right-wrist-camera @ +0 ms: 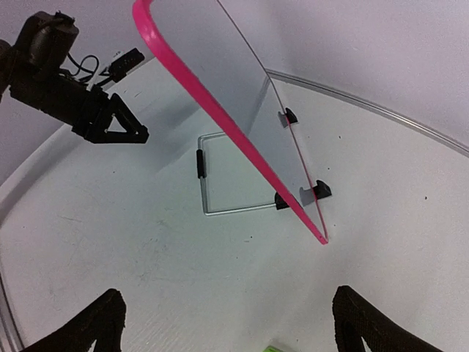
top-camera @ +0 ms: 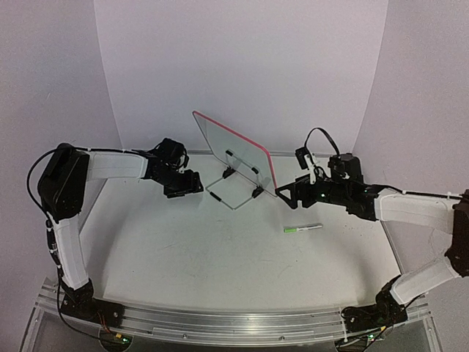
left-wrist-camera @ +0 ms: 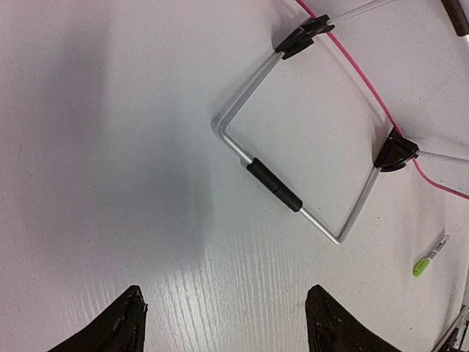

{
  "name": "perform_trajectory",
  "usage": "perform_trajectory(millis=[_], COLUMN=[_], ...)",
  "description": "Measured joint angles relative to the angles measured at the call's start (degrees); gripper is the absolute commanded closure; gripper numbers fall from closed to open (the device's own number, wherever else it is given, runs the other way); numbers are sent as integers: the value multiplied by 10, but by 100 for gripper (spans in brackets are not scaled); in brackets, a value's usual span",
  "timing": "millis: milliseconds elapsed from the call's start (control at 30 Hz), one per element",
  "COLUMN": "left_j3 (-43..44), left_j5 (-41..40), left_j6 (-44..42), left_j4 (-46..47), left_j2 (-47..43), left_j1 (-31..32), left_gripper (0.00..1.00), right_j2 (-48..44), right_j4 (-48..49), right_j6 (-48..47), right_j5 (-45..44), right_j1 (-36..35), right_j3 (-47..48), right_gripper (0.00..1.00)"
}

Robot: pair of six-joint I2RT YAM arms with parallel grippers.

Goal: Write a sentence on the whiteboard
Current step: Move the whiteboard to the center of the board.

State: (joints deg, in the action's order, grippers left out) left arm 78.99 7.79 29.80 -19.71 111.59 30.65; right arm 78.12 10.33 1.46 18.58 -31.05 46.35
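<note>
The whiteboard (top-camera: 234, 150) stands tilted on its wire stand (top-camera: 233, 192) at the back middle of the table, its back and two black clip feet towards the top camera. The sentence is hidden; no writing shows on the board. My left gripper (top-camera: 192, 183) hovers just left of the stand, open and empty. In the left wrist view the left gripper (left-wrist-camera: 227, 323) is over bare table, with the stand (left-wrist-camera: 293, 198) and the board's pink frame (left-wrist-camera: 359, 77) ahead. My right gripper (top-camera: 286, 192) is open and empty by the board's right corner. The right gripper (right-wrist-camera: 229, 326) faces the board (right-wrist-camera: 234, 81) edge-on.
A white marker with a green cap (top-camera: 302, 229) lies on the table in front of the right gripper; the marker (left-wrist-camera: 430, 257) also shows at the far right of the left wrist view. A flat white backdrop rises behind the board.
</note>
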Motion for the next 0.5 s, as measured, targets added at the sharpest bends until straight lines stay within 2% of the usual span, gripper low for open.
perform_trajectory(millis=[200,367,500], left_j3=[-65,-107,-117], left_j5=[-4,-7,-6], left_j6=[40,64,77], left_j4=[10,12,13], left_j2=[-59,-103,-130], left_j1=[0,0,0], left_gripper=[23,23,22], right_j2=[101,201,260], right_j4=[132,199,229], right_j6=[-63,-117,-149], right_j5=[2,2,-3], right_j1=[-5,-5,-5], right_j3=[2,41,77], right_gripper=[9,26,34])
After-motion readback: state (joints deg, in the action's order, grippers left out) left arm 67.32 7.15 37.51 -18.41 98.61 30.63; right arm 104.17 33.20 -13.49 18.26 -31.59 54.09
